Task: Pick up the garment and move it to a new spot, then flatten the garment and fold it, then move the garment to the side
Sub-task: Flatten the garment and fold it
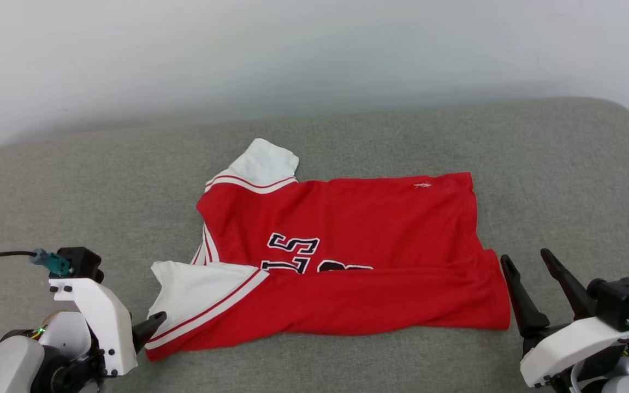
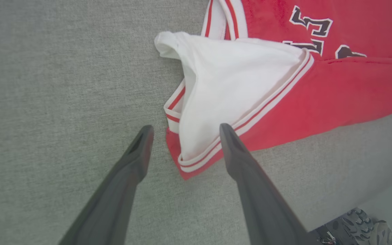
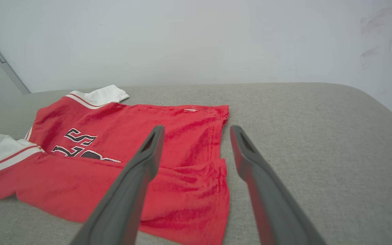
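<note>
Red garment (image 1: 347, 245) lies folded along its length on the grey cushion (image 1: 565, 164), white sleeves at the left end. The left gripper (image 2: 185, 131) hangs at the near sleeve's corner, fingers spread wide, clasping nothing. The right gripper (image 1: 526, 256) stands just beside the hem's near corner, fingers wide and empty.

Shirt (image 1: 358, 218): soft matt cloth, lightly creased; printed letters flat, matt. Cushion (image 1: 538, 164): grey woven fabric, coarse, matt. Fingers (image 3: 136, 177): dark smooth plastic, matt. Wall (image 1: 292, 54): smooth, matt.
</note>
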{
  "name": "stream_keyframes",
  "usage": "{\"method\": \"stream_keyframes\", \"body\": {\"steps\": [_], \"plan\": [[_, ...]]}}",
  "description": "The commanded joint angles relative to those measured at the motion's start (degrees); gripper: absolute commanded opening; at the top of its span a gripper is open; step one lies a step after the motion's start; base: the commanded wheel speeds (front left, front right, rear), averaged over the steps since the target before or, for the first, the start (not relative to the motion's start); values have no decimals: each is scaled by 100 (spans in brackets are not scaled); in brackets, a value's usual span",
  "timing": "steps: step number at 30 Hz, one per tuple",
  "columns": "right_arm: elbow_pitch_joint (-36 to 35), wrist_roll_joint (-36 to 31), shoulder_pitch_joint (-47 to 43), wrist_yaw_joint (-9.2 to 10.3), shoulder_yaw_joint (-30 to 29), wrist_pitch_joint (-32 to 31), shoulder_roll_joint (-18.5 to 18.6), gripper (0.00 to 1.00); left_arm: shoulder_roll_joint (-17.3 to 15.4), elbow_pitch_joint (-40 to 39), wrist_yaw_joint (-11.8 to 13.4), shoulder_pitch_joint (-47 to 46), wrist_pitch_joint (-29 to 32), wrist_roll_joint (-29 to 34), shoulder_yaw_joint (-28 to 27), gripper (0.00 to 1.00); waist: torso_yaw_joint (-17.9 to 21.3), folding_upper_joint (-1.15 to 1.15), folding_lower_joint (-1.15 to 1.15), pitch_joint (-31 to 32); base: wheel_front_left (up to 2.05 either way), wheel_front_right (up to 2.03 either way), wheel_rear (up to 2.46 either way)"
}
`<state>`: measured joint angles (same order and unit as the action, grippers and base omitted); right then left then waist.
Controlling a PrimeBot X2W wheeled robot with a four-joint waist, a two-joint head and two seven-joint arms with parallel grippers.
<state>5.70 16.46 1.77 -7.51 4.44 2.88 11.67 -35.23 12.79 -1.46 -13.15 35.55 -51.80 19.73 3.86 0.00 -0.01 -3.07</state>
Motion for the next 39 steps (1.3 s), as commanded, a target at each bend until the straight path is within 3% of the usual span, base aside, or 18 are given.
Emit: {"method": "stream_keyframes", "body": {"steps": [1, 8, 9, 10, 11, 14, 21, 31, 34, 39], "plan": [[-85, -22, 46, 4, -18, -41, -74, 100, -9, -5, 60, -11, 185, -82, 12, 100, 166, 0, 1, -268, 0, 0, 0], [-114, -27, 185, 4, 25, -57, -186, 100, 136, 452, 102, -12, 558, -276, 157, 100, 417, 0, 1, -579, 0, 0, 0], [-91, -18, 170, 4, 7, -77, -190, 100, 201, 538, 83, 9, 606, -304, 203, 90, 433, 0, 1, -584, 0, 0, 0], [-80, -9, 160, 4, -4, -82, -186, 100, 280, 609, 65, 36, 632, -337, 247, 51, 448, 0, 1, -582, 0, 0, 0], [-80, -9, 160, 4, -4, -82, -186, 100, 280, 609, 65, 36, 632, -337, 247, 51, 448, 0, 1, -582, 0, 0, 0], [-18, 76, 112, 4, -60, -202, -148, 100, 500, 760, 3, 138, 637, -434, 337, 0, 468, 0, 1, -531, 0, 0, 0], [164, 469, 199, 4, -253, -1111, 170, 100, 529, 906, -97, 130, 281, -369, 275, 0, 378, 0, 1, -309, 0, 0, 0], [608, 1125, 808, 3, -338, -3971, 620, 100, 468, 419, -20, -382, -331, -7, 141, 0, -32, 0, 1, -385, 0, 0, 0], [737, 1169, 1019, 3, -243, -4368, 559, 100, 479, 200, 6, -515, -422, 87, 150, 0, -157, 0, 1, -498, 0, 0, 0], [1190, 1142, 1331, 3, -131, -4509, 453, 100, 524, -45, 46, -648, -452, 173, 210, 0, -317, 0, 1, -686, 0, 0, 0]]}}
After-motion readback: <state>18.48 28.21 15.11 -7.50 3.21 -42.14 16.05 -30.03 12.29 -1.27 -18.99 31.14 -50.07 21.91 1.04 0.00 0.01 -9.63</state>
